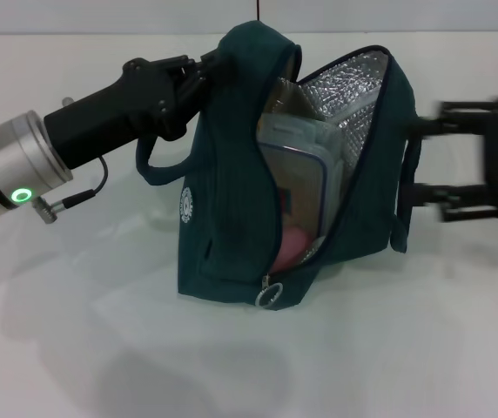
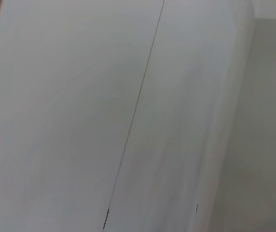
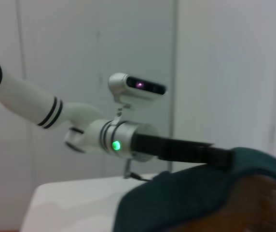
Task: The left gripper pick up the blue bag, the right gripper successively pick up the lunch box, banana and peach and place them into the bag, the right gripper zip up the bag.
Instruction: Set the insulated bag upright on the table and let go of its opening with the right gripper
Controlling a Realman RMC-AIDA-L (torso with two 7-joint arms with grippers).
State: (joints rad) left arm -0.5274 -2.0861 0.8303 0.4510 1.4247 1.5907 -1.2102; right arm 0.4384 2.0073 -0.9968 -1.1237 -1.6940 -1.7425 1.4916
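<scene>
The blue bag (image 1: 223, 209) stands near the middle of the white table (image 1: 406, 348), its zipper undone and its mouth gaping so the silver foil lining (image 1: 345, 83) shows. Inside it the lunch box (image 1: 297, 174) stands on edge, and something pink, apparently the peach (image 1: 291, 244), sits low beneath it. The metal ring pull (image 1: 268, 296) hangs at the bag's near end. The left gripper (image 1: 205, 74) is clenched on the bag's top at the left side, holding it up; a padded handle (image 1: 158, 170) droops below it. The right gripper (image 1: 423, 161) is beside the bag's right wall, its fingers spread apart and holding nothing.
</scene>
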